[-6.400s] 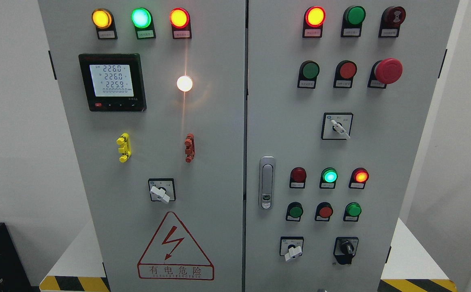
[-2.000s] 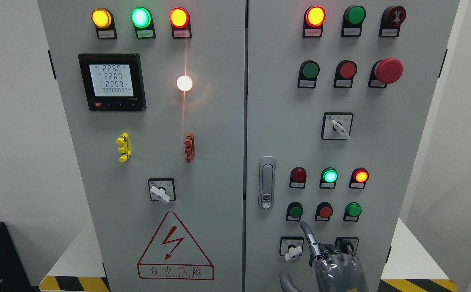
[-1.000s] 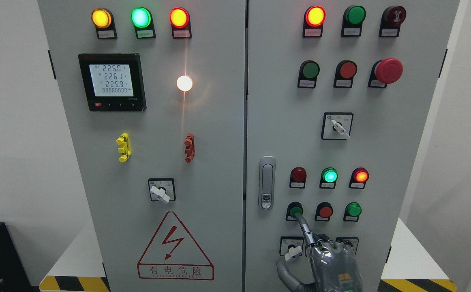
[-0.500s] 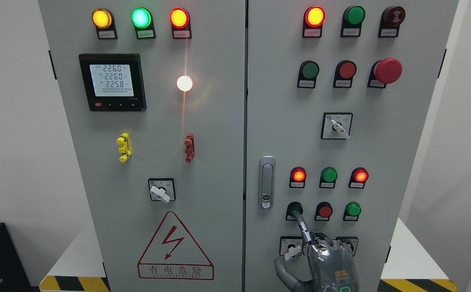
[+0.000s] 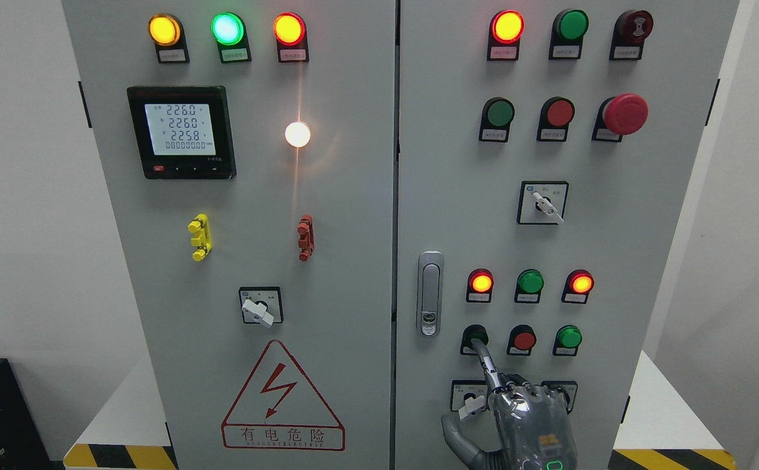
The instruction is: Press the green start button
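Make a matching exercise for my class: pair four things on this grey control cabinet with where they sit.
1. round green start button
2. red mushroom-head stop button
3. black digital meter
4. red lightning warning triangle

A. upper left door
B. under the right hand index fingertip
C. lower left door
D. upper right door

Pairs: 1-B, 2-D, 3-A, 4-C

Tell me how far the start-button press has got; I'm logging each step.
Reach done: the right robot hand has its index finger on the green start button. The red lamp above glows and the green lamp looks unlit, so the press seems registered. Left: withdrawing.
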